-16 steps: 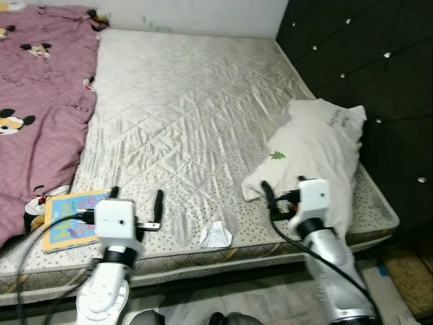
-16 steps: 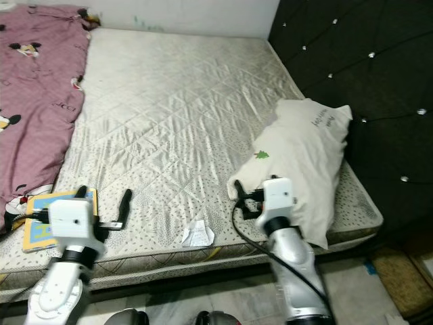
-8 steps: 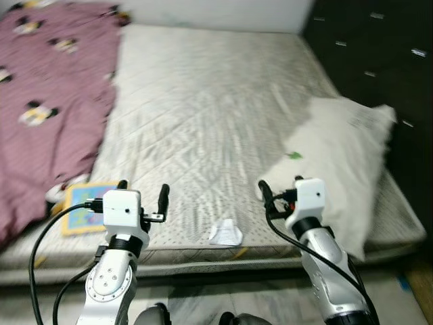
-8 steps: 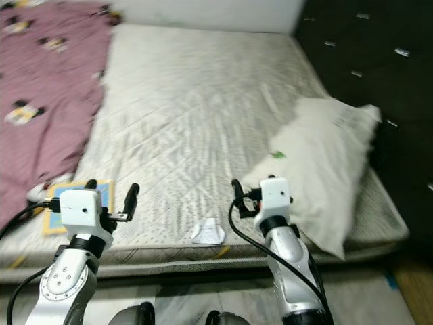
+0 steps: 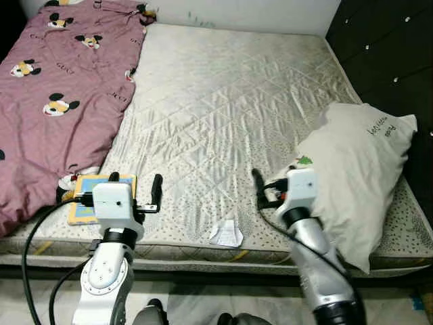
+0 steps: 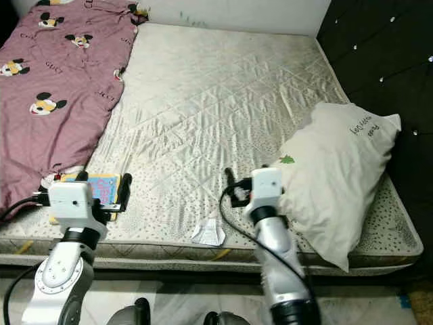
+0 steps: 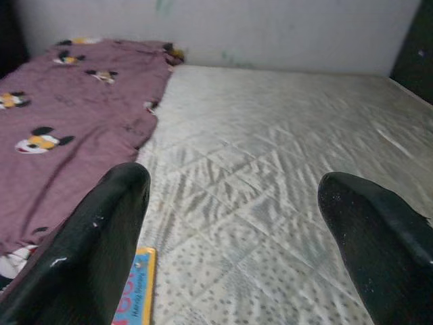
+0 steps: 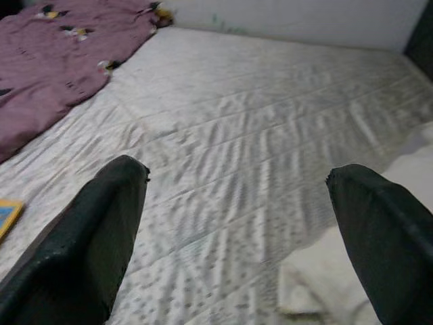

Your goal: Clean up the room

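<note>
Both end effectors open over mattress front edge.

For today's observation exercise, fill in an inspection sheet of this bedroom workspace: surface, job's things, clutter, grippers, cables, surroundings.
Surface: bare quilted mattress, wrinkled.
Job's things: crumpled paper near the front edge; colourful book by the blanket; white pillow at the robot's right.
Clutter: purple cartoon-print blanket over the robot's left side.
Grippers: left gripper and right gripper open, empty, above the front edge.
Cables: black cable looping from the left wrist.
Surroundings: dark tufted headboard; white wall.
</note>
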`<state>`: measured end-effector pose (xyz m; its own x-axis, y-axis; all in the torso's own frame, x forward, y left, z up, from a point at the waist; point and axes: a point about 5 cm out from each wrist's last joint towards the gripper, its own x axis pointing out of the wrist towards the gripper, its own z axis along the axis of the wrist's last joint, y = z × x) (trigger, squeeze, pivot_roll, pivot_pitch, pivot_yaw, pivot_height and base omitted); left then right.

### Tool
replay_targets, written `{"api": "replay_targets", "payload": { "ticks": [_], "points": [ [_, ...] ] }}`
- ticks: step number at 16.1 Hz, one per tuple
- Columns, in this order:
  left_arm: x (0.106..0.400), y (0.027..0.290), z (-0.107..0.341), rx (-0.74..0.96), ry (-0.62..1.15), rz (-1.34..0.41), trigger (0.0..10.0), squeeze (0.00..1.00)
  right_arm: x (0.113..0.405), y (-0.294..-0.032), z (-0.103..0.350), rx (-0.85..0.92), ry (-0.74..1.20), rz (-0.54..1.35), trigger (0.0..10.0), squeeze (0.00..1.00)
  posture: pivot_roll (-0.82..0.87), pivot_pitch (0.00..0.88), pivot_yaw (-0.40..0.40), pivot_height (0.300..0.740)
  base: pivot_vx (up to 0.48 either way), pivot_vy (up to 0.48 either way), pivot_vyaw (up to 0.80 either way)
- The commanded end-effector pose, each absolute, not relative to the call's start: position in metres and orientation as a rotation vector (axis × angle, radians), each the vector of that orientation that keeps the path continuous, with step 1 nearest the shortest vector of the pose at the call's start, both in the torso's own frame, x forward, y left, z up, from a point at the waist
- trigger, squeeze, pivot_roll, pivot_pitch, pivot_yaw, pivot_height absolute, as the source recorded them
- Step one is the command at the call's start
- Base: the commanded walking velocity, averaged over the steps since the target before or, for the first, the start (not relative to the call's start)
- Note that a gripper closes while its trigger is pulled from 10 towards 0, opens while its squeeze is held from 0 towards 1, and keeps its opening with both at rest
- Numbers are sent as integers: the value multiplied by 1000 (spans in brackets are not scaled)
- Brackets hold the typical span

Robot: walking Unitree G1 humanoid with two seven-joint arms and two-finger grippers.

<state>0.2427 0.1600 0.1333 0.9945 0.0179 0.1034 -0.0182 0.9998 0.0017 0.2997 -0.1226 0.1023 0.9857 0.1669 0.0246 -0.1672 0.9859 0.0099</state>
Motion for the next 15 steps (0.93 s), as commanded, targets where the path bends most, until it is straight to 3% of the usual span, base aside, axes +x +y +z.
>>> {"api": "replay_targets", "payload": {
  "ticks": [1,9,15],
  "points": [
    [242,164,131,-9,-99,55,10000,0,299,-130,104,11,-35,135,10000,0,29,161,-100,740,0,0,0],
    [228,168,123,-2,-47,93,10000,0,303,-143,116,20,-48,81,10000,0,21,191,-123,740,0,0,0],
    [213,181,119,-14,-19,137,10000,0,272,-174,99,-3,30,25,10000,0,12,174,-116,740,0,0,0]
  ]
}}
